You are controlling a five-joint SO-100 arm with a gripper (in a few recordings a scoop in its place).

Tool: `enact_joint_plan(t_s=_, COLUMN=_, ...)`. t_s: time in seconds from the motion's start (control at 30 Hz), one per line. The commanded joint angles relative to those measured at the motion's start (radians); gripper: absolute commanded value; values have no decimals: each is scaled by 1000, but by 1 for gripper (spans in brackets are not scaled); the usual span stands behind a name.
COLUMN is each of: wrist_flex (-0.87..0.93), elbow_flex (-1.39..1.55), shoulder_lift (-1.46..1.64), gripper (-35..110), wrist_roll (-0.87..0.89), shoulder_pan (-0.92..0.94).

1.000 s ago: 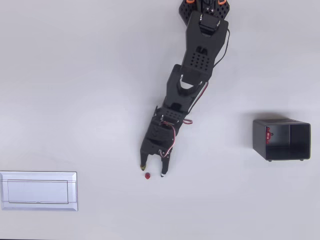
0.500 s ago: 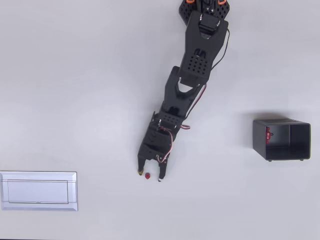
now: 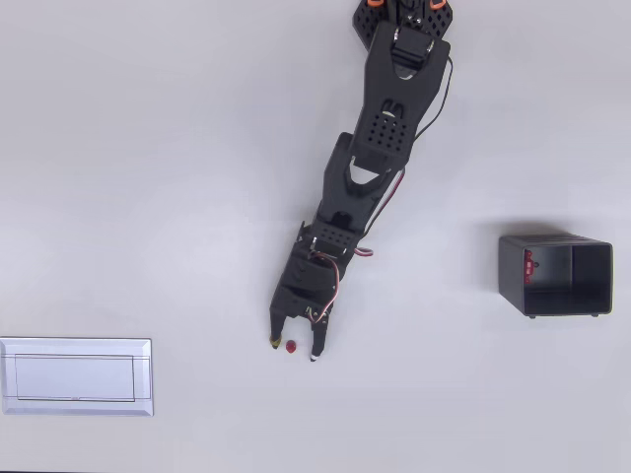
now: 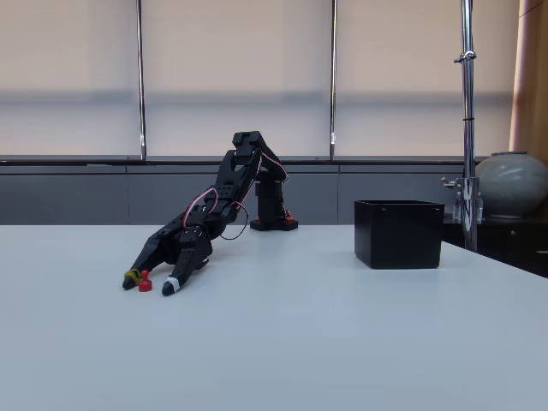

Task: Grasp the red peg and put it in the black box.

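Observation:
The tiny red peg [image 3: 291,346] stands upright on the white table, also seen low at the left in the fixed view [image 4: 145,282]. My black gripper [image 3: 293,349] is open and down at the table, one fingertip on each side of the peg, not closed on it. In the fixed view the gripper [image 4: 149,285] rests its tips near the surface around the peg. The black box [image 3: 554,275] sits far off to the right, open side up, with red things inside against its left wall; in the fixed view the black box [image 4: 398,233] stands right of the arm.
A flat white rectangular plate [image 3: 76,376] lies at the lower left of the overhead view. The arm's base [image 3: 404,15] is at the top centre. Bare white table [image 3: 444,394] spreads between the gripper and the box.
The gripper has slid forward and down a little, so the peg that lay just at its fingertips now sits between the open fingers. The peg and box have not moved.

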Motion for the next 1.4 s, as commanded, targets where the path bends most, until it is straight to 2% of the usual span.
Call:
enact_joint_plan(t_s=0.0, wrist_flex=-15, elbow_flex=37, shoulder_lift=31, gripper=24, wrist_roll=-8, shoulder_pan=37)
enact_joint_plan(t_s=0.13, wrist_flex=-18, elbow_flex=34, shoulder_lift=31, gripper=24, wrist_roll=-8, shoulder_pan=37)
enact_joint_plan(t_s=0.8, wrist_flex=-18, elbow_flex=31, shoulder_lift=31, gripper=0, wrist_roll=-6, shoulder_pan=38)
enact_joint_plan(t_s=1.37, wrist_flex=-5, elbow_flex=15, shoulder_lift=17, gripper=0, wrist_roll=-8, shoulder_pan=40)
